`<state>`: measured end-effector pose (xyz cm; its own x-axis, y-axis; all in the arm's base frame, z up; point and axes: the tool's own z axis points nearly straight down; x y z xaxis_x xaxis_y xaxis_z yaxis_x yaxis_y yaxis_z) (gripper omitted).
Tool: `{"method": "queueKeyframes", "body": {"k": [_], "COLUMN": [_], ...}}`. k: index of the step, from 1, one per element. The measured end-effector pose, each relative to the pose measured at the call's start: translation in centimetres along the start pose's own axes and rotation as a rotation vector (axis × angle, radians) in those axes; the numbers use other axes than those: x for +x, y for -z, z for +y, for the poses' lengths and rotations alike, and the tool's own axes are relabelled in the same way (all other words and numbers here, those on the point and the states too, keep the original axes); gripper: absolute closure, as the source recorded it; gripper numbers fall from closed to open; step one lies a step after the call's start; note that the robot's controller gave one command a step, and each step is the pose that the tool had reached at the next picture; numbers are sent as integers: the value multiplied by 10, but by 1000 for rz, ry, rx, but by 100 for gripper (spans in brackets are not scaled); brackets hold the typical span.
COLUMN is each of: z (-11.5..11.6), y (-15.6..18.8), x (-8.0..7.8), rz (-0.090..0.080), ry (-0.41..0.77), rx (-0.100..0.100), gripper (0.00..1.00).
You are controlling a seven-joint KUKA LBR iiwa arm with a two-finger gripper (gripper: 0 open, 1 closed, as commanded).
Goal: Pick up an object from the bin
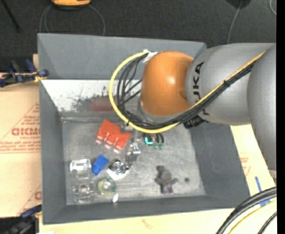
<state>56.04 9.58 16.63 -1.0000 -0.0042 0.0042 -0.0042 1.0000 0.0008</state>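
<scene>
My gripper (132, 153) hangs under the orange wrist cover, low over the middle of the bin floor. Just below and left of it lies a small shiny metal round thing (117, 169), so close that I cannot tell whether they touch. An orange-red ridged block (111, 134) lies just up-left of the gripper. A small blue block (99, 165) sits to the left of the shiny thing. A pale green round thing (106, 185) lies in front of it.
Two clear plastic pieces (80, 166) (83, 189) lie at the front left, and a small white bit (115, 197) sits by the front wall. A dark grey figure (165, 179) lies at the front right. A teal thing (155, 141) shows under the arm.
</scene>
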Motion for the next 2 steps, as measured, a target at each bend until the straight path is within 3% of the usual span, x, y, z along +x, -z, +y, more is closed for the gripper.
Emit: {"method": "queueKeyframes", "body": {"k": [1, 2], "z": [12, -7], "y": [-64, -67], "x": [-56, -35], "rz": [-27, -36], "ry": [-48, 263], "rx": [-4, 0], "gripper": [0, 0]}}
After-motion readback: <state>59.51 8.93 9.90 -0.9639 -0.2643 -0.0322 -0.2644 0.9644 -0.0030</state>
